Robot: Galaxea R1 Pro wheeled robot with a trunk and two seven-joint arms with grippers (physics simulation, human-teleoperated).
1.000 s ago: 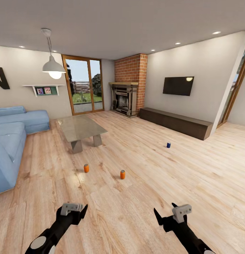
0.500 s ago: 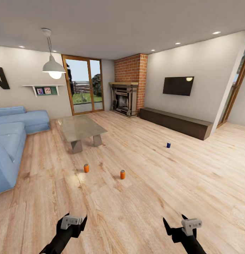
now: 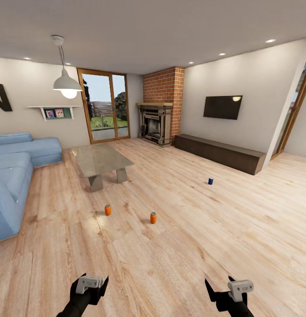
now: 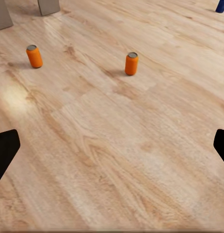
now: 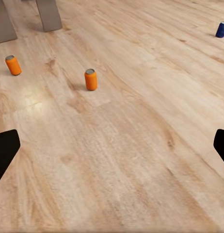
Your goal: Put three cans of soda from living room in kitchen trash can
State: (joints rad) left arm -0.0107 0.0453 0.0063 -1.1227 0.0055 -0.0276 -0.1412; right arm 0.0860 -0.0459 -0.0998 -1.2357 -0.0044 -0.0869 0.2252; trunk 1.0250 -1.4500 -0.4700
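Three soda cans stand upright on the living room's wooden floor. In the head view, one orange can (image 3: 108, 210) is left of centre, a second orange can (image 3: 153, 217) is near the middle, and the dark blue can (image 3: 210, 181) is farther off to the right. My left gripper (image 3: 90, 282) and right gripper (image 3: 220, 287) hang low at the near edge, both open and empty, well short of the cans. The left wrist view shows the orange cans (image 4: 34, 56) (image 4: 132, 63) ahead of the open left gripper (image 4: 112, 145). The right wrist view shows the orange cans (image 5: 13, 65) (image 5: 90, 79) and the blue can (image 5: 221, 29). The trash can is out of view.
A stone coffee table (image 3: 100, 160) stands behind the orange cans, and a blue sofa (image 3: 12, 176) lines the left side. A brick fireplace (image 3: 158, 123), a wall TV (image 3: 222, 107) and a long dark low cabinet (image 3: 219, 152) are at the back right.
Both arms have dropped lower and drawn back toward the near edge of the head view. The cans and the room have not moved.
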